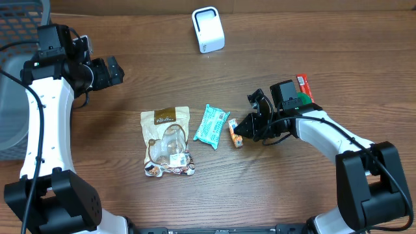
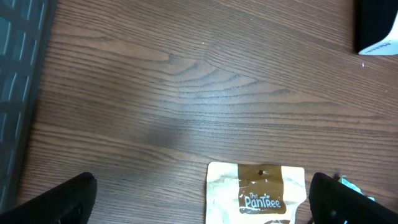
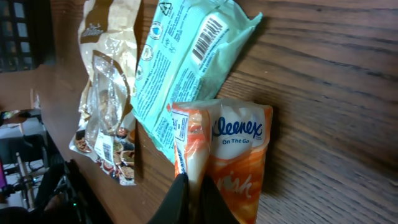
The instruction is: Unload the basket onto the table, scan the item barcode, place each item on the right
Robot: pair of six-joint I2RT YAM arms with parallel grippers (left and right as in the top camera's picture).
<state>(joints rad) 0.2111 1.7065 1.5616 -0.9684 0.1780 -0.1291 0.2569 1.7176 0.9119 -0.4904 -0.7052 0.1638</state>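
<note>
Right pincer (image 3: 190, 186) clamped together on an edge of the orange Kleenex pack (image 3: 239, 152).
The pack lies on the wooden surface (image 1: 312, 188) just right of the mint-green packet (image 1: 212, 125), a small gap away from it. A brown snack bag (image 1: 168, 142) lies left of that packet, and a white scanner (image 1: 208, 30) stands well beyond it. The left pincer (image 1: 110, 70) hangs far to the packet's left, its fingers wide apart.

Cropped, covered and blurred bits.
From overhead, loses the basket (image 1: 16, 16) past the ten o'clock corner and cannot read print on the tissue pack (image 1: 233, 127), partly covered by the right gripper (image 1: 240, 132). In the left wrist view, cuts the snack bag (image 2: 256, 193) at six o'clock and the scanner (image 2: 376, 25) at one o'clock. Right wrist view: blurred clutter (image 3: 25, 180) at eight o'clock.
</note>
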